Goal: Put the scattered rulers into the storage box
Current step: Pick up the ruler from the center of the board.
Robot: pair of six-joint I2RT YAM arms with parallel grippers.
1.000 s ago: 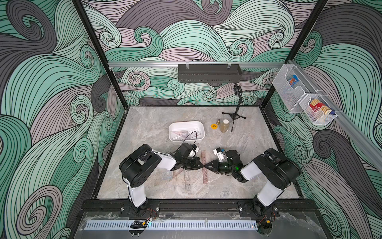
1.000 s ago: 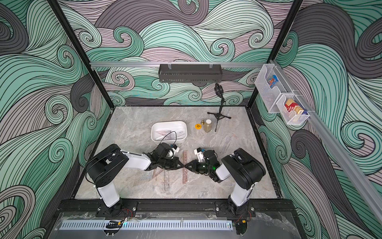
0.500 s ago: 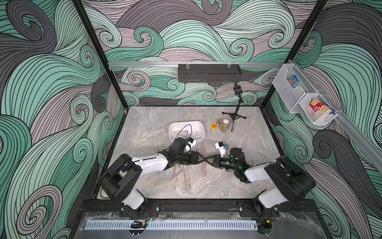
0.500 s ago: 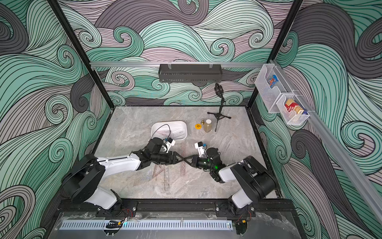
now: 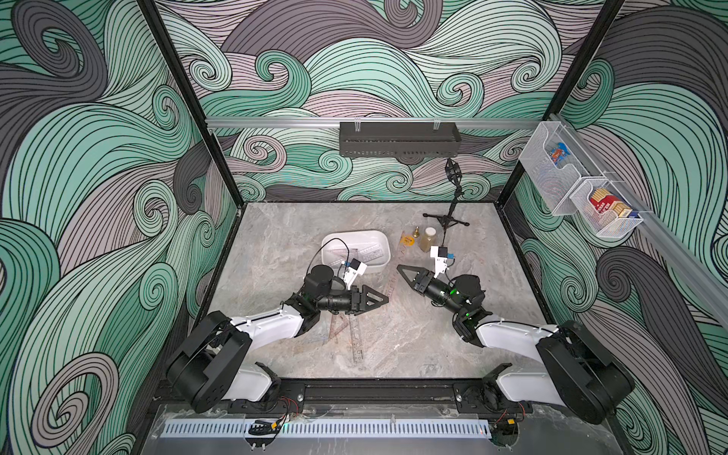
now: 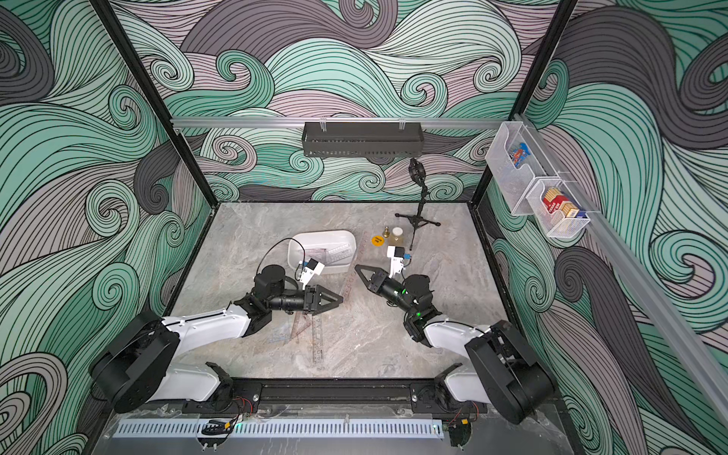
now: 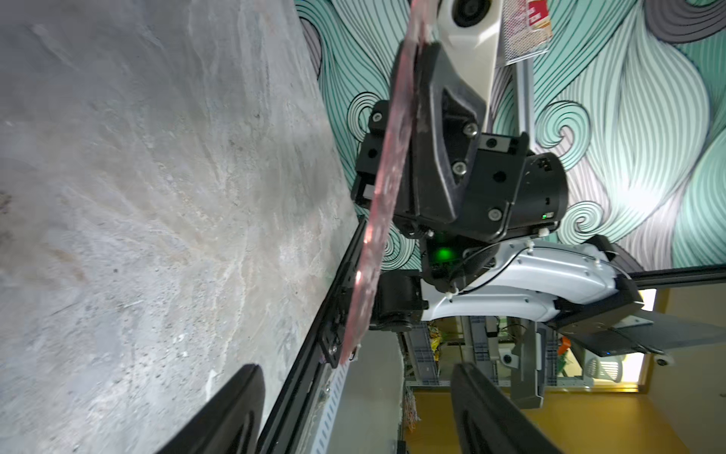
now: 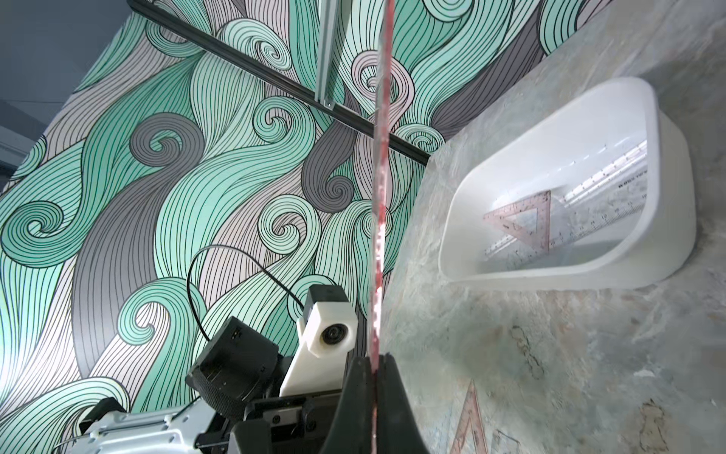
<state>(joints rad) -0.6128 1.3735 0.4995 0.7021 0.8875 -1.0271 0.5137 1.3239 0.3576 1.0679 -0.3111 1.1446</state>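
My left tool (image 5: pixel 380 301) is left of the middle, low over the table (image 5: pixel 272 240); its fingers stand wide apart and the left wrist view shows nothing held between them. Just on the near side of it, a loose triangle (image 5: pixel 337 328) and a loose straight ruler (image 5: pixel 355 342) lie flat on the table, close together; whether they overlap I cannot tell. I judge that these two will be hard to lift, since they are thin and lie flush; I would take one by an edge or a corner, not from above. Farther away and a little to the right is the storage box (image 5: pixel 356 235); a stored triangle (image 8: pixel 522 224) and a stored clear ruler (image 8: pixel 601 218) lie already inside. Between my two tools is the pinkish ruler (image 7: pixel 389 177), a long strip held flat; my right tool (image 8: pixel 375 377) is closed on it, but how far from the end I cannot tell exactly. Its free part reaches toward the left tool and appears clear of those fingers. I think this strip is light, smooth and easy to bend; gripped off the middle it may swing or slip, so I would move it slowly to the box and lower it lengthways.
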